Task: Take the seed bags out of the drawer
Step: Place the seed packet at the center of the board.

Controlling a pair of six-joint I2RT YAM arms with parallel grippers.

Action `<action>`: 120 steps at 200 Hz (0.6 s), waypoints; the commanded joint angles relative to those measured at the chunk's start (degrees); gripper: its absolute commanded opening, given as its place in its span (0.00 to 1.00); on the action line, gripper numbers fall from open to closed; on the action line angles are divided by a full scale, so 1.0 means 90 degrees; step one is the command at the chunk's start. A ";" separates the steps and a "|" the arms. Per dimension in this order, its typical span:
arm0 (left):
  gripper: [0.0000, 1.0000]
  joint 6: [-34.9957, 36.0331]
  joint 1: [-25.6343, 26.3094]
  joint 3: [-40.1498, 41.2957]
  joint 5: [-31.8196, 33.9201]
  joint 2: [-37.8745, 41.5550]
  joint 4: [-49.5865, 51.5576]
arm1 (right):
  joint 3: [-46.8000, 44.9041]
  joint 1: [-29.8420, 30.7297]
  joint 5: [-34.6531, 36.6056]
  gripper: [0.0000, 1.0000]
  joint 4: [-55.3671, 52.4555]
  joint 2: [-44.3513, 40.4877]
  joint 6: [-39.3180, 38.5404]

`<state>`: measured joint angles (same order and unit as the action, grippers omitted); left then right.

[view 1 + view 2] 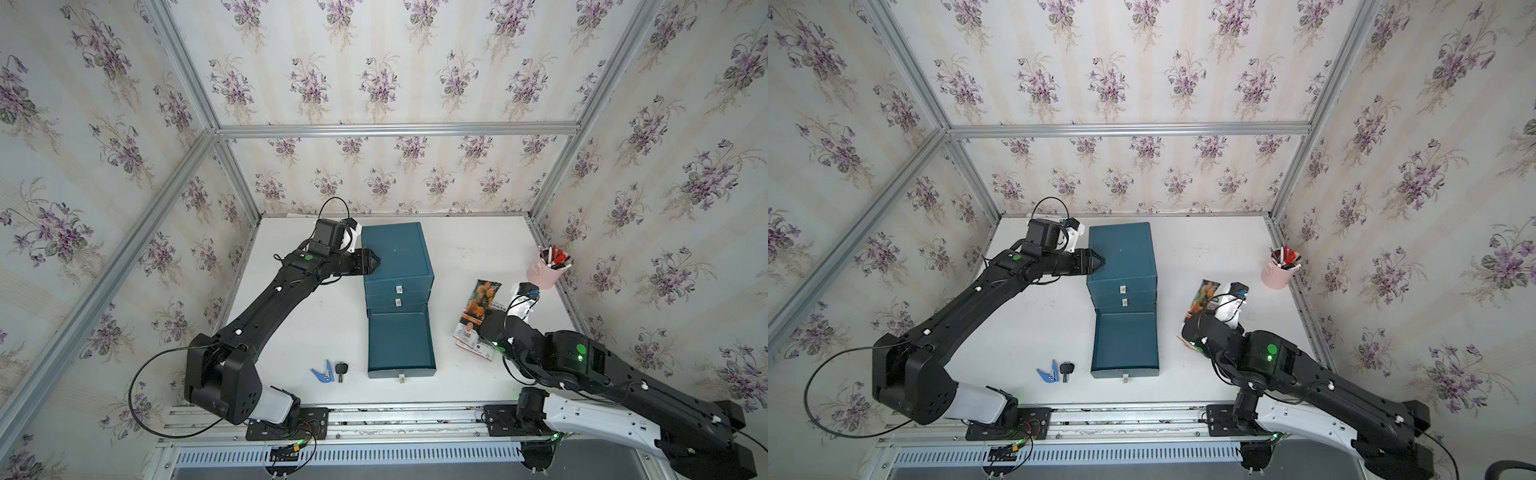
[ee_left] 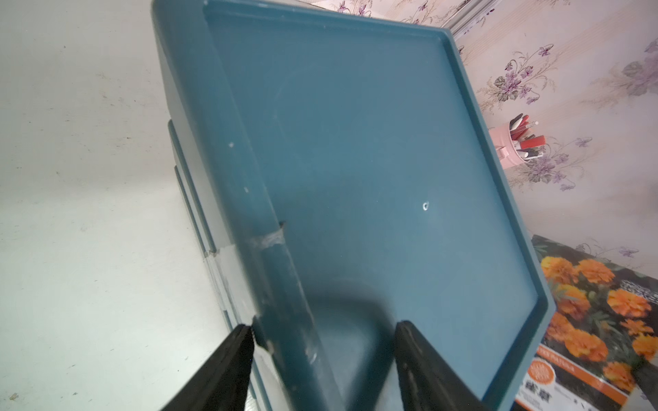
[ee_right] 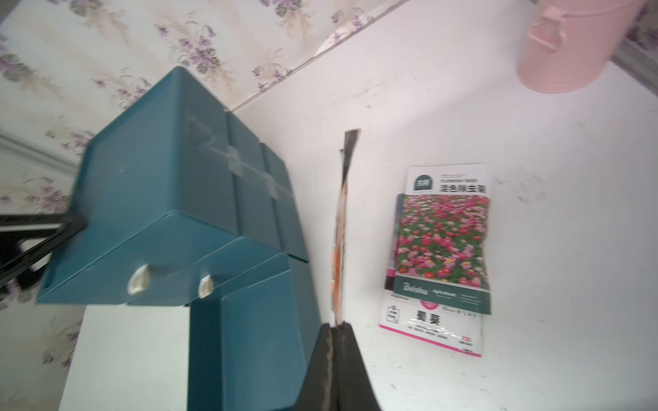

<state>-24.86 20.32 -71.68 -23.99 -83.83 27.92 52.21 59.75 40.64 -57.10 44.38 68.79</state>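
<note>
Right gripper (image 3: 336, 325) pinches shut on the orange bag (image 3: 342, 227), held up beside two bags (image 3: 441, 249) lying flat | left gripper (image 2: 324, 327) half open over box (image 1: 397, 253) rim | thin corner grip, bag may slip

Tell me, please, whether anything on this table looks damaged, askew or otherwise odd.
A strip of clear tape patches the top rim of the blue cabinet, like a repair. Its bottom drawer stands pulled out and empty. The right gripper holds the marigold packet by one end; nothing is spilled.
</note>
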 commanded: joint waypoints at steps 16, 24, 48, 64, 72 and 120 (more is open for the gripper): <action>0.66 0.0142 -0.0021 0.0044 0.0289 -0.0045 0.0797 | -0.0693 -0.1373 -0.1285 0.00 0.0424 -0.0200 -0.1022; 0.66 0.0145 -0.0014 0.0056 0.0292 -0.0042 0.0798 | -0.0821 -0.1705 -0.1564 0.00 0.0669 -0.0141 -0.1276; 0.66 0.0166 -0.0024 0.0071 0.0292 -0.0041 0.0801 | -0.1173 -0.2555 -0.2231 0.00 0.1459 0.0131 -0.1921; 0.66 0.0165 -0.0040 0.0076 0.0290 -0.0041 0.0792 | -0.1290 -0.2961 -0.2515 0.00 0.1897 0.0373 -0.2222; 0.66 0.0161 -0.0058 0.0068 0.0282 -0.0041 0.0781 | -0.1318 -0.3117 -0.2677 0.00 0.2139 0.0493 -0.2361; 0.66 0.0145 -0.0104 0.0103 0.0243 -0.0080 0.0738 | -0.1192 -0.4080 -0.3411 0.00 0.3267 0.1614 -0.2932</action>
<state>-24.84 19.66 -71.44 -25.04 -83.88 27.75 40.45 24.77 14.22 -35.48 55.24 46.65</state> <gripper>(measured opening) 0.663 0.061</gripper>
